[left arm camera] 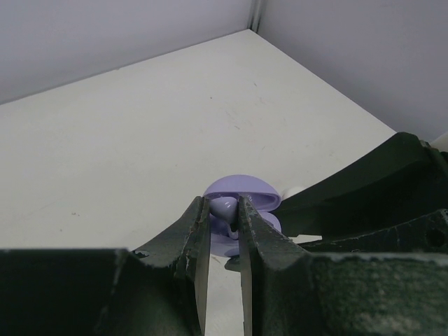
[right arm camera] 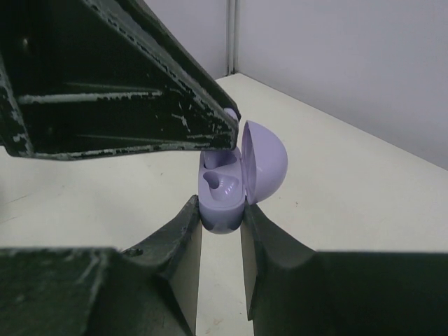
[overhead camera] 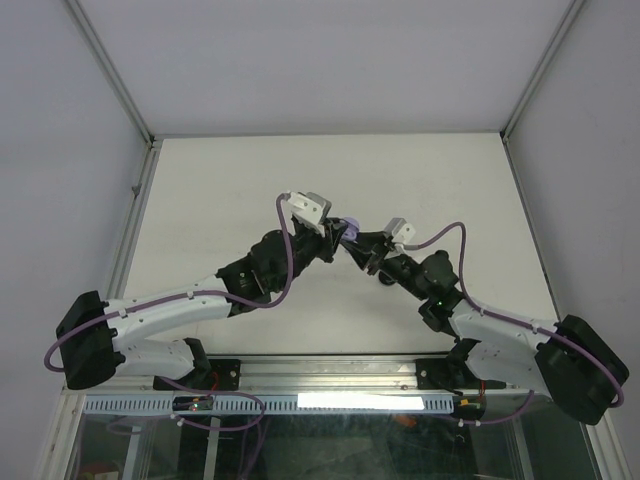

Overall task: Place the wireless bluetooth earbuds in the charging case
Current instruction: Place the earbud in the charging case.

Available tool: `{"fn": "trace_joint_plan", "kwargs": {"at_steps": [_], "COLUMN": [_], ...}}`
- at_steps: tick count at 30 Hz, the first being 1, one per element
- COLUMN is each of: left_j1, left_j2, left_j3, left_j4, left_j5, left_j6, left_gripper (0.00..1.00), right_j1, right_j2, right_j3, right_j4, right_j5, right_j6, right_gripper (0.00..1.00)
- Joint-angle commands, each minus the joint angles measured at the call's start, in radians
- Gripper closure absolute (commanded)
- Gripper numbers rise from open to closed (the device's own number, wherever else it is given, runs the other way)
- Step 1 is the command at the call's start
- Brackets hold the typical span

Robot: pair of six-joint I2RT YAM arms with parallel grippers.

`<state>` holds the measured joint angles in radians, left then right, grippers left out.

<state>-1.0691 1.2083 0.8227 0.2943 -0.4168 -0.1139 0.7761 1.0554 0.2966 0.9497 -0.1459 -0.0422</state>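
A pale purple charging case (right arm camera: pixel 222 204) is held off the table with its lid (right arm camera: pixel 264 159) hinged open to the right; my right gripper (right arm camera: pixel 222 213) is shut on its base. One earbud well (right arm camera: pixel 224 185) faces the camera, empty. My left gripper (left arm camera: pixel 224 204) is shut on a pale purple earbud (left arm camera: pixel 227 207), directly over the case's (left arm camera: pixel 245 187) open top. In the right wrist view the left fingers (right arm camera: pixel 175 119) reach in from the upper left and cover the far well. From above, both grippers (overhead camera: pixel 337 238) (overhead camera: pixel 360 250) meet at the case (overhead camera: pixel 349 224) mid-table.
The white table (overhead camera: pixel 250 190) is walled by grey panels at the back and sides, with a corner seam (right arm camera: pixel 232 38) beyond the case. The arms' bases sit on the metal rail (overhead camera: pixel 330 375) at the near edge.
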Motion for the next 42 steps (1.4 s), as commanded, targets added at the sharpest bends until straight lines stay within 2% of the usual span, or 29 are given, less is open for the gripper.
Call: {"fn": "trace_joint_plan", "kwargs": {"at_steps": [1, 9, 26, 32, 37, 42], "left_j1": [-0.017, -0.024, -0.029, -0.027, 0.001, 0.109], "left_j2": [0.013, 0.023, 0.038, 0.024, 0.046, 0.116], "left_j3": [0.000, 0.002, 0.063, 0.132, 0.181, 0.207], "left_j4": [0.056, 0.049, -0.084, -0.188, -0.262, -0.302], "left_j5": [0.009, 0.030, 0.021, -0.004, -0.007, 0.111], "left_j6": [0.039, 0.048, -0.054, -0.095, -0.120, -0.192], "left_gripper": [0.91, 0.90, 0.57, 0.47, 0.45, 0.45], "right_j1": [0.005, 0.005, 0.003, -0.002, -0.006, -0.006], "right_j2": [-0.033, -0.037, -0.056, -0.089, -0.129, -0.168], "right_j3": [0.000, -0.003, -0.021, -0.040, -0.073, -0.108], "right_j4": [0.081, 0.088, 0.078, 0.004, -0.040, -0.042], "right_j5": [0.007, 0.010, 0.060, 0.174, 0.296, 0.429], "right_j6": [0.010, 0.011, -0.012, -0.053, -0.060, -0.064], "right_gripper": [1.00, 1.00, 1.00, 1.00, 1.00, 1.00]}}
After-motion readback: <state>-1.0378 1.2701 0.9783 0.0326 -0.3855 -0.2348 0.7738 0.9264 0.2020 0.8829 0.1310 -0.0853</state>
